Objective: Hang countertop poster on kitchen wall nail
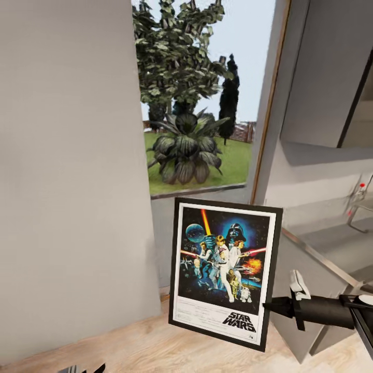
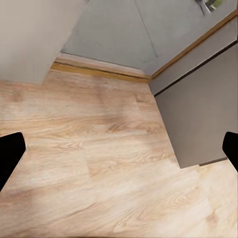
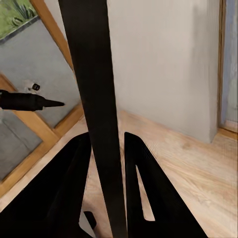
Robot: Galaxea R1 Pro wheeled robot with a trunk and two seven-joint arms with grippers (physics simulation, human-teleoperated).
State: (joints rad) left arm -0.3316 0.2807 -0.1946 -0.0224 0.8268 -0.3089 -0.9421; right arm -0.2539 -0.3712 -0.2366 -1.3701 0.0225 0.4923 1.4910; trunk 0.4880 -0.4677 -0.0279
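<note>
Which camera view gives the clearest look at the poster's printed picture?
The head view: the poster faces the camera, figures and STAR WARS logo readable, right hand at its edge. The right wrist view shows it edge-on, a dark strip between the fingers. The left wrist view looks at wooden floor.

The poster looked smooth, printed paper inside a matt black frame. Floor was pale grained wood. The wall was plain, matt grey. The kitchen countertop was softly glossy.
</note>
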